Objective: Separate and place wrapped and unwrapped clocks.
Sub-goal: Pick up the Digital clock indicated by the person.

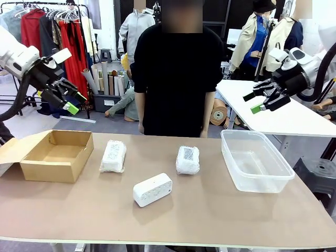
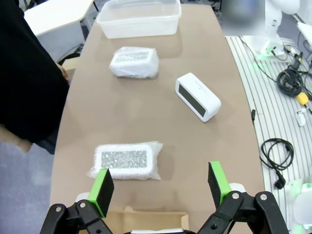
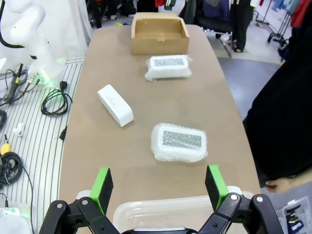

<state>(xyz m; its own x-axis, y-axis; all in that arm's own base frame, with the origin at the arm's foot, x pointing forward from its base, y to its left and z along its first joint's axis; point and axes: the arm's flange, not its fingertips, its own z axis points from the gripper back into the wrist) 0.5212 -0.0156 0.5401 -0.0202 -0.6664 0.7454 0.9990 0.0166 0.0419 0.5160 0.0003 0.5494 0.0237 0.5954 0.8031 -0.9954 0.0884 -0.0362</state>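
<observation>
the brown surface (image 1: 210, 215) carries, from the robot's left to right, an open cardboard box (image 1: 52, 170), a bubble-wrapped clock (image 1: 113, 156), a second bubble-wrapped clock (image 1: 187, 160) and a clear tub (image 1: 252, 181), with a bare white clock (image 1: 152, 189) lying nearer the robot, between the two wrapped ones.

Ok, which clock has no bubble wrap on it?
The bare white clock, nearest the robot; the left wrapped clock and right wrapped clock lie farther back.

Two wrapped, one bare.
Left wrapped clock (image 1: 113, 156) and right wrapped clock (image 1: 187, 159) flat, labels up; bare clock (image 1: 152, 189) angled, in front between them.
</observation>
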